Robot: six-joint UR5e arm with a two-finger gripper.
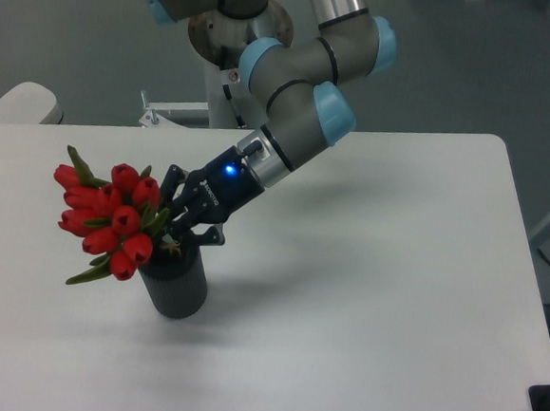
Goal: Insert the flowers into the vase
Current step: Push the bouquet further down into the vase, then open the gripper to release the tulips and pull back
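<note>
Spanning most of the view: white desk (pixel 363 298). Reaching down from twelve o'clock toward eight: grey arm (pixel 293 102) with blue joints. Standing upright at lower left: dark ribbed vase (pixel 178 288). Leaning out toward ten o'clock over the vase mouth: red flowers (pixel 112 219), stems at the rim. Clamped on the stems just above the vase: claw (pixel 173 228).
</note>
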